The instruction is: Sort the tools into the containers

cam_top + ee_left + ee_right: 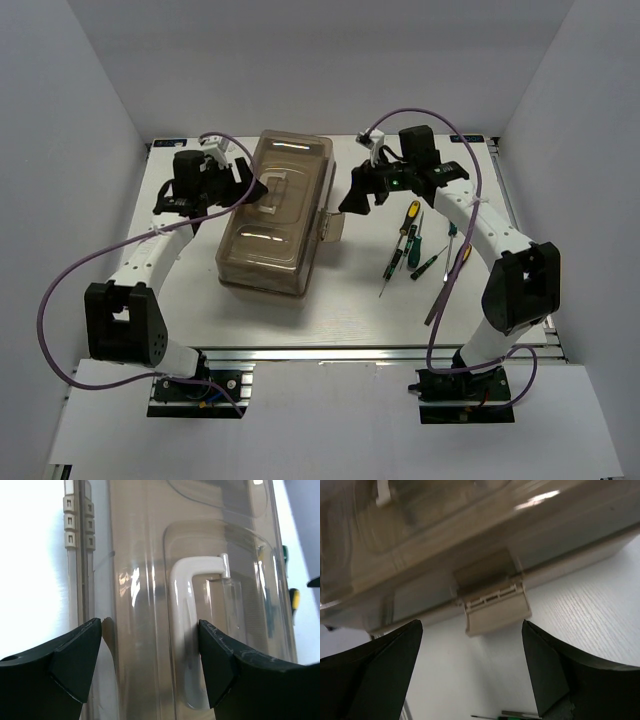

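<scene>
The toolbox [275, 212] sat closed on the table [300, 320], the left gripper [150, 645] spread wide and empty over its white handle [182, 610], the right gripper [472, 645] equally wide and empty facing the apparently released latch [495, 607], while the screwdrivers [410, 240] lay loose beside the toolbox's right side, so sorting seemingly had not begun.

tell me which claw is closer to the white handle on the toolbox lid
Left. The left claw is over the lid with the handle between its open fingers; the right claw is off to the side, facing the latch.
</scene>
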Robot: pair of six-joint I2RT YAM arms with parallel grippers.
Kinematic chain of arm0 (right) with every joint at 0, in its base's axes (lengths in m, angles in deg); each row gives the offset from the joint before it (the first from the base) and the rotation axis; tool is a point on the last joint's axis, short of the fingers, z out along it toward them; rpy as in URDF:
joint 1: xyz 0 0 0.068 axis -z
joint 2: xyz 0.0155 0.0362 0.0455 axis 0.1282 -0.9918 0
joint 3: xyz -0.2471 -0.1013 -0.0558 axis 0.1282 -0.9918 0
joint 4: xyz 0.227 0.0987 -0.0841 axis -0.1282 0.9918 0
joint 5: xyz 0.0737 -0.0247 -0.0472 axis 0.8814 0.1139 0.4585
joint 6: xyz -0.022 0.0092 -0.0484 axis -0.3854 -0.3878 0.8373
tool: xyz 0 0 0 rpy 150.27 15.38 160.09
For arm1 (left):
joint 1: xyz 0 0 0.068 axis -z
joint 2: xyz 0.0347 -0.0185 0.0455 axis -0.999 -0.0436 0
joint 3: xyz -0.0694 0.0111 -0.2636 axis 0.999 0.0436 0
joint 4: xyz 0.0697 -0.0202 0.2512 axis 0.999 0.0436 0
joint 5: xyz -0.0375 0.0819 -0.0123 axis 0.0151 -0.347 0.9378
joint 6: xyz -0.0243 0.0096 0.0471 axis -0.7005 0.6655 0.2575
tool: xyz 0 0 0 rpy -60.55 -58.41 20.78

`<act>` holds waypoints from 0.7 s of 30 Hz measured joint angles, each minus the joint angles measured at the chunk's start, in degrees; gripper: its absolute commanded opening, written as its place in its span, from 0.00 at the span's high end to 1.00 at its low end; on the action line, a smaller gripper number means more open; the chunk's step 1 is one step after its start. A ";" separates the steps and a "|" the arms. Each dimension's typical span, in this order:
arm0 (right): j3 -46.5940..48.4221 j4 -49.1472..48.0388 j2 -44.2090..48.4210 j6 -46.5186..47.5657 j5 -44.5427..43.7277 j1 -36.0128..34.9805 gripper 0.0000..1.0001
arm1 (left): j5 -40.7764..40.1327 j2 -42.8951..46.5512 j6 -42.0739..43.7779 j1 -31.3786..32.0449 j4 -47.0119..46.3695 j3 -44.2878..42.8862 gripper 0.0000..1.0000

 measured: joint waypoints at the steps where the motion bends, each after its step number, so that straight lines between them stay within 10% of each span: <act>1: 0.50 -0.66 -0.07 -1.97 -0.50 -0.31 0.16 | 0.20 0.39 -1.44 0.39 -0.79 0.68 0.17; 21: 14.27 -9.25 -3.74 -40.61 -14.08 -12.41 0.19 | -4.63 14.99 -24.79 -3.41 5.62 4.20 0.07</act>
